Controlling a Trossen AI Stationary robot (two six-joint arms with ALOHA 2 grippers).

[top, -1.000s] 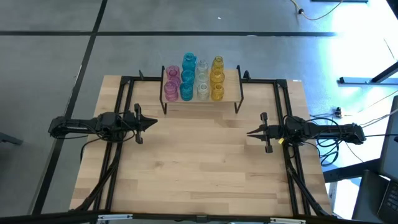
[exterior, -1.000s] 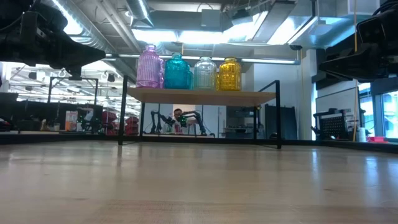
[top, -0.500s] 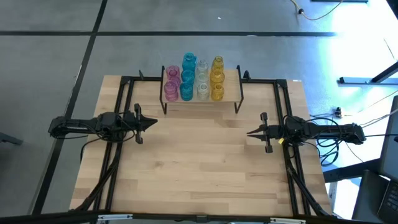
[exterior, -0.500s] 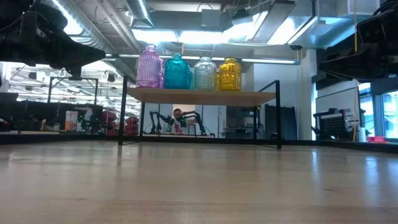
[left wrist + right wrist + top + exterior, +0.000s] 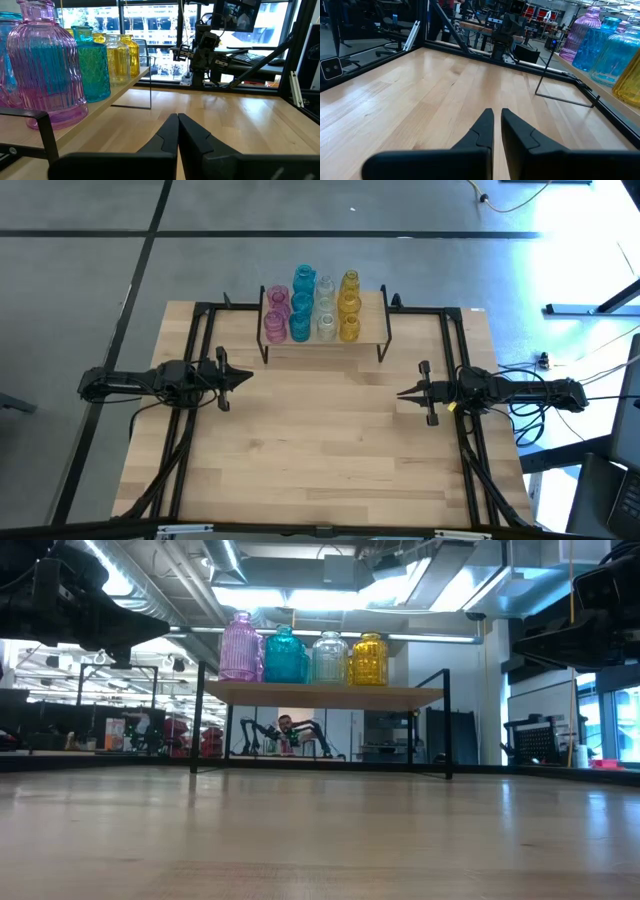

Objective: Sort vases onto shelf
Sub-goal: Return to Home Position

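The sorting looks finished, as far as these views show: every one of the vases (image 5: 312,306) stands upright on the shelf (image 5: 373,320), grouped in colour columns that run from pink at the 9 o'clock end through teal-blue and clear to amber-yellow at the 3 o'clock end, and no vase can be seen left on the table (image 5: 320,450). The shelf sits at 12 o'clock on the table, its long axis running 9 to 3 o'clock, while each colour column runs 12 to 6; the vases' necks point straight up (from the low view only the front four can be told apart, so the count behind them stays uncertain). The left gripper (image 5: 247,376) hovers at 9 o'clock over the table, fingers pressed together on nothing, pointing toward 3. The right gripper (image 5: 402,393) mirrors it at 3 o'clock, fingers all but touching and empty, pointing toward 9. Nothing seems left but for the arms to stay parked.
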